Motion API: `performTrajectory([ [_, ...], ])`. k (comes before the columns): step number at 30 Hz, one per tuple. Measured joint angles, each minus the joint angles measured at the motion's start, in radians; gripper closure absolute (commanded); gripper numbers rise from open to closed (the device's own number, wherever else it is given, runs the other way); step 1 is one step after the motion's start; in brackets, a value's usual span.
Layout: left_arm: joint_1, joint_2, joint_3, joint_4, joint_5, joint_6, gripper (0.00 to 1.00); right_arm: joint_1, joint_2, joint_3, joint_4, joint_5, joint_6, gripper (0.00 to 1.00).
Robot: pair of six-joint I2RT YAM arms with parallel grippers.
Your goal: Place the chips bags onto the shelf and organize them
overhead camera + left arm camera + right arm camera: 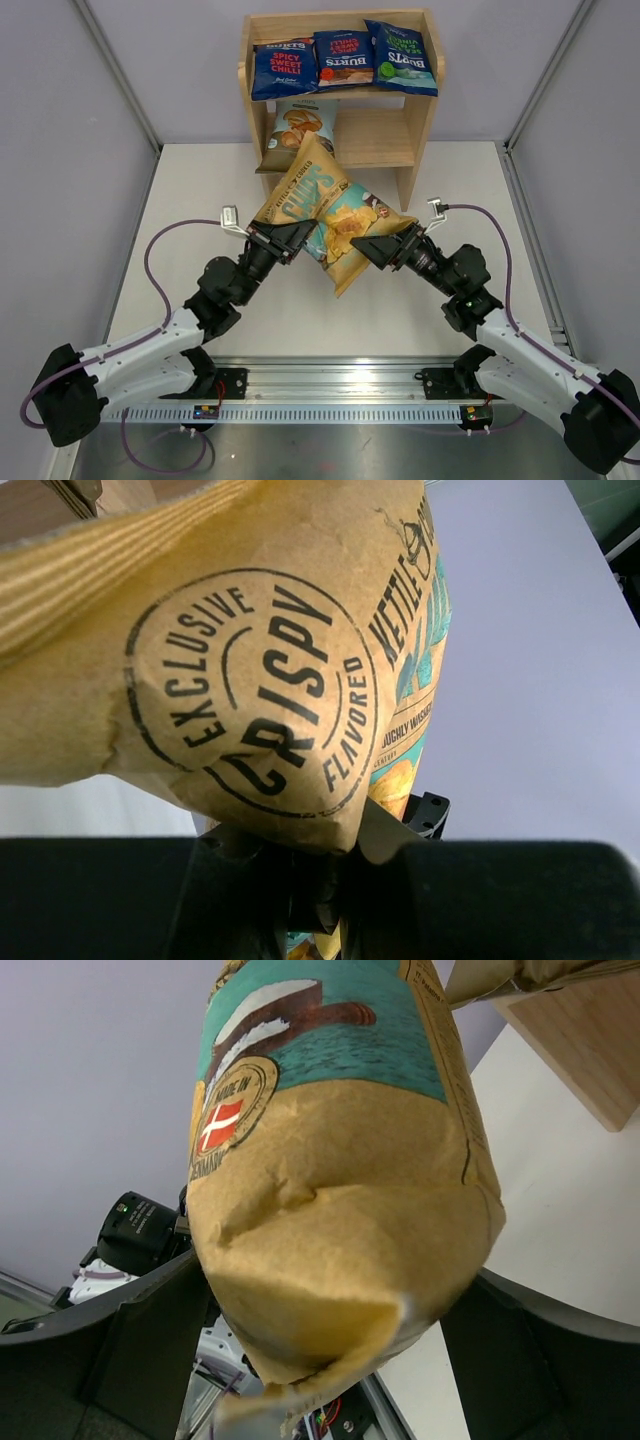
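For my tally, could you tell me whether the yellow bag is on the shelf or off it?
Off: the yellow bag is in front of the shelf, pinched in the jaws of the left gripper.

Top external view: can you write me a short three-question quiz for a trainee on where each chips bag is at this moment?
1. How many Burts bags lie on the top tier of the shelf?
2. True or false: the yellow/teal bag is already on the shelf.
3. The Cassava bag is: A) on the top tier, B) on the lower tier, C) in a gripper.

Key:
1. Three.
2. False: the left gripper holds it in front of the shelf.
3. B.
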Motion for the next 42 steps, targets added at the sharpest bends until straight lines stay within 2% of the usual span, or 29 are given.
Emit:
performTrajectory([
  [3,0.002,0.016,0.000,0.022,0.004,-0.018,0.78,0.001,-0.006,0.000,-0.001,0.022,-0.014,0.13],
  [4,0.002,0.018,0.000,0.027,0.006,-0.019,0.69,0.001,-0.010,0.001,-0.005,0.025,-0.019,0.19],
  [6,0.002,0.018,0.000,0.027,0.014,-0.022,0.61,0.002,-0.018,0.005,-0.019,0.029,-0.029,0.24],
  [7,0.001,0.017,0.000,0.027,0.019,-0.018,0.49,0.002,-0.023,0.010,-0.030,0.032,-0.033,0.27],
  [9,-0.002,0.010,0.007,0.003,0.037,-0.002,0.34,0.003,-0.031,0.012,-0.046,0.032,-0.043,0.35],
  [10,-0.004,0.004,0.016,-0.017,0.042,0.012,0.19,0.003,-0.033,0.012,-0.054,0.033,-0.043,0.38],
  [13,-0.007,-0.015,0.054,-0.092,0.059,0.053,0.02,0.007,-0.043,0.012,-0.075,0.041,-0.043,0.43],
  [18,-0.010,-0.060,0.109,-0.244,0.059,0.149,0.01,0.009,-0.073,0.012,-0.110,0.078,-0.032,0.51],
  [32,-0.010,-0.337,0.119,-0.741,-0.124,0.440,0.01,0.009,-0.081,0.018,-0.124,0.242,0.072,0.53],
  [42,-0.010,-0.459,0.243,-1.001,-0.195,0.604,0.01,-0.040,0.024,0.070,-0.104,0.322,0.169,0.54],
])
